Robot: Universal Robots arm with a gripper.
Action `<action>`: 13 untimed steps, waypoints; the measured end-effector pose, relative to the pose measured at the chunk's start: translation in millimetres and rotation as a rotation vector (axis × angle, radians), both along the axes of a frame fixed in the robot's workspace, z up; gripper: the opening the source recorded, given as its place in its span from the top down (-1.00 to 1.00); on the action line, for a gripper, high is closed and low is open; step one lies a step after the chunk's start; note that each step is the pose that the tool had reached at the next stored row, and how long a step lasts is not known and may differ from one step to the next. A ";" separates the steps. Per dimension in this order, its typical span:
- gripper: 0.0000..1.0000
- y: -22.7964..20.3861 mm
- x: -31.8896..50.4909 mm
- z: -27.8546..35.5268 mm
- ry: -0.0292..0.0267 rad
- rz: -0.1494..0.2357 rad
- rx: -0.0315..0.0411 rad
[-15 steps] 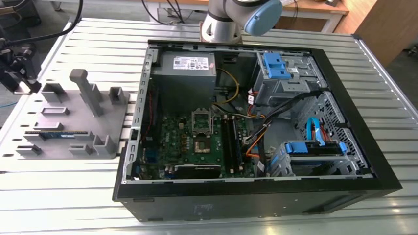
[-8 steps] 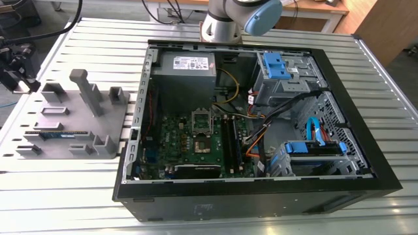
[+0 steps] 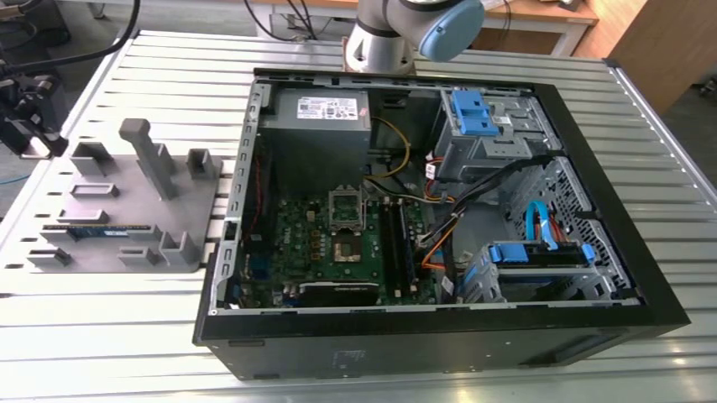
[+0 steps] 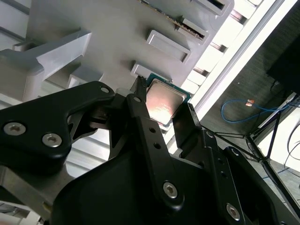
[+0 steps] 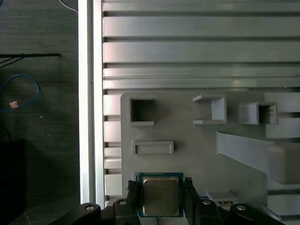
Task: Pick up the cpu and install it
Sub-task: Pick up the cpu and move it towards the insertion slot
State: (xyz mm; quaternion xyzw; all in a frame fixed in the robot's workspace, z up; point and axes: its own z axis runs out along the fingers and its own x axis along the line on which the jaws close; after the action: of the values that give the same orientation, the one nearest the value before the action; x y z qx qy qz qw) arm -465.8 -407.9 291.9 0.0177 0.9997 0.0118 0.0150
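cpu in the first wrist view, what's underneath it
The cpu is over the grey fixture tray, near its edge. The spot directly beneath is covered by the chip, which the gripper holds up clear of the tray.

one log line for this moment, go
phase: pickup | end effector: at small square silver-topped cpu | cpu: held in gripper, clear of grey plastic fixture tray | install: not done

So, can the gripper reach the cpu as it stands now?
Yes. The gripper is right at the cpu, which is held in its fingers clear of the grey holder, shiny top up. In both wrist views nothing lies over the chip or between it and the gripper.
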 end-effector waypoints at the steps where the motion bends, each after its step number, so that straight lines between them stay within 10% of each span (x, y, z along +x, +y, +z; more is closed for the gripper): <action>1: 0.06 0.0 0.0 0.2 -0.0001 0.000 0.0000; 13: 0.06 0.0 0.0 4.1 0.0001 0.000 -0.0001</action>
State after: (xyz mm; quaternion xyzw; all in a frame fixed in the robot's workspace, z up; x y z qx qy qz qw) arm -465.8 -407.9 296.0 0.0177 0.9997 0.0117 0.0150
